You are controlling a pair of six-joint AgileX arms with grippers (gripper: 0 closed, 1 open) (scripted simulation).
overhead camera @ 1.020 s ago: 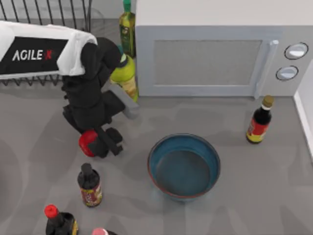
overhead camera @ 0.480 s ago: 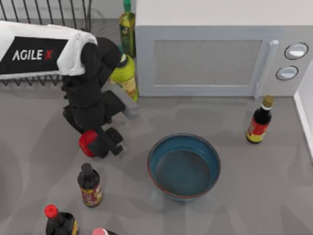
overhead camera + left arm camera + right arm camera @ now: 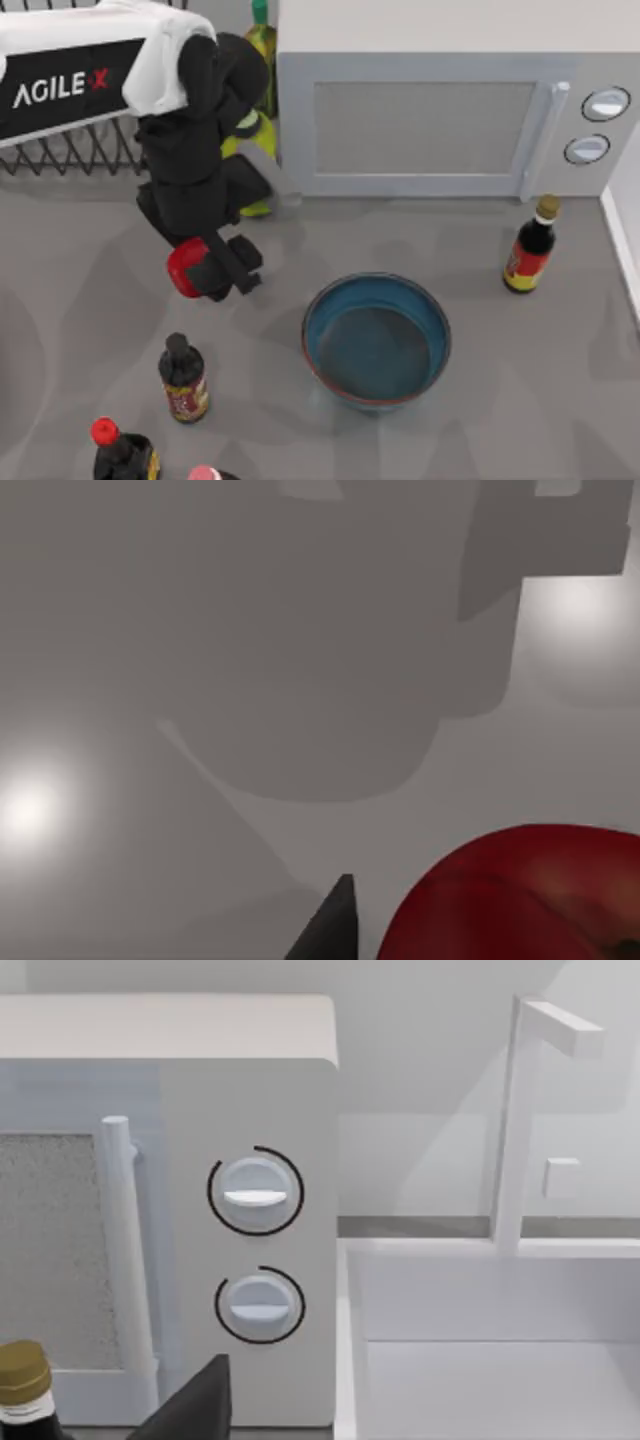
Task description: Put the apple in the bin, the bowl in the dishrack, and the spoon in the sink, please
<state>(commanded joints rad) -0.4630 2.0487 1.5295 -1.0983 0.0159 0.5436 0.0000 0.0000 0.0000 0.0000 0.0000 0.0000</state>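
My left tool [image 3: 215, 268] is clamped on the apple [image 3: 186, 268], holding it above the worktop [image 3: 480, 400] left of the bowl [image 3: 376, 338] — raised, I judge, so it clears the bottles on the way to the bin. The dishrack [image 3: 70, 150] sits behind my arm. The right tool's state I cannot tell — it faces the microwave [image 3: 250, 1230].

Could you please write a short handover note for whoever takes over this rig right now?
Left gripper: shut on the apple, held left of the bowl.
Right arm: parked near the microwave.
Bowl: on the table, in front of the microwave.
Dishrack: at the table's back left, behind the left arm.
Done: apple grasped.
Left: apple to bin, bowl to dishrack, spoon to sink.
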